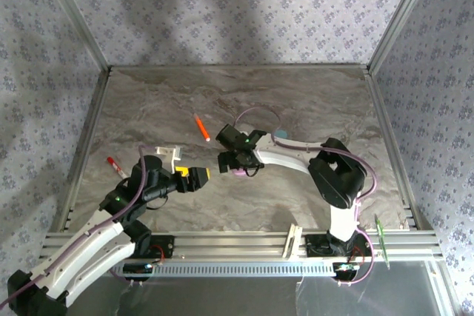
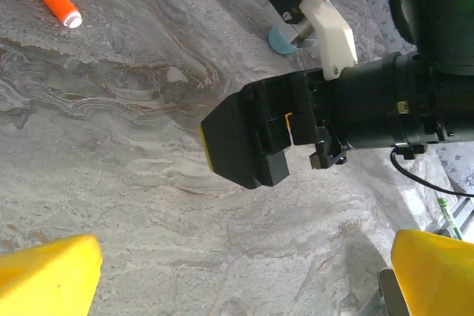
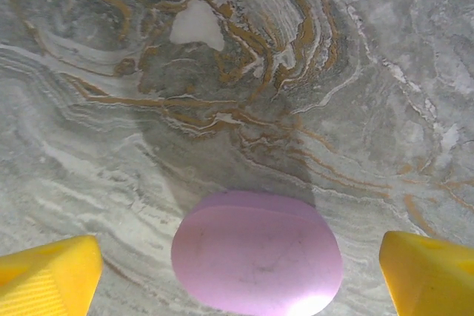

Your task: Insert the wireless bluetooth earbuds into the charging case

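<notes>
Two robot arms reach in over the grey marble table (image 1: 311,101). The right claw (image 1: 224,159) hangs low near the middle of it, over a pink case (image 3: 257,251).

The case is a flat oval. It lies on the table with its smooth wide side facing up. From the right wrist, its long way runs from side to side, from one yellow fingertip (image 3: 48,275) toward the other. The two tips are spread far apart, one on each side of the case. Neither one touches it, so the right claw holds nothing.

The left claw (image 1: 198,177) is just beside the right claw and points at it. Its yellow fingertips (image 2: 44,275) are spread far apart too, with bare table between them. It holds nothing. From the left wrist, the black end of the right claw sits just above the table.

An orange stick (image 1: 201,127) lies on the table behind the two claws. It lies on a slant, and its white tip points toward the right claw.

A pale blue round thing (image 2: 281,38) sits on the table by the right arm. It is half hidden behind a white part of that arm, and I cannot tell what it is.

A small red stick (image 1: 115,166) lies near the left edge of the table, close to the left arm.
</notes>
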Robot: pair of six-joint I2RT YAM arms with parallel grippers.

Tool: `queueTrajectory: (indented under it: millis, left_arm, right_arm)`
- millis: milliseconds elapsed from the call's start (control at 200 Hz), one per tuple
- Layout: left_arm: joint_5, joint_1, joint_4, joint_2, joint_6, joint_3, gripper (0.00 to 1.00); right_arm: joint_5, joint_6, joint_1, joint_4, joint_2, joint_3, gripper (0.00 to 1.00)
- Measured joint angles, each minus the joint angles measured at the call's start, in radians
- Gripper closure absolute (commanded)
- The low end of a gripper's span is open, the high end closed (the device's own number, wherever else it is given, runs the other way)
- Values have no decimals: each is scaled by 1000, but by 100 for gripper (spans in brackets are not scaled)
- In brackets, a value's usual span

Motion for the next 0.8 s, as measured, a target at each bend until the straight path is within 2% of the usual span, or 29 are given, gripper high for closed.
queueTrajectory:
  millis: [235,465,630,800]
  left_arm:
    - [0,0,5,18,9,-2,0]
    - [0,0,12,43,10,-11,0]
    - [0,0,20,49,10,-11,0]
    - [0,0,32,63,10,-11,0]
  right_arm:
    - [21,24,8,-44,50,32,18]
    - [21,30,13,-62,77,42,25]
    - [22,30,13,-68,79,45,35]
    - [37,33,13,-78,78,50,38]
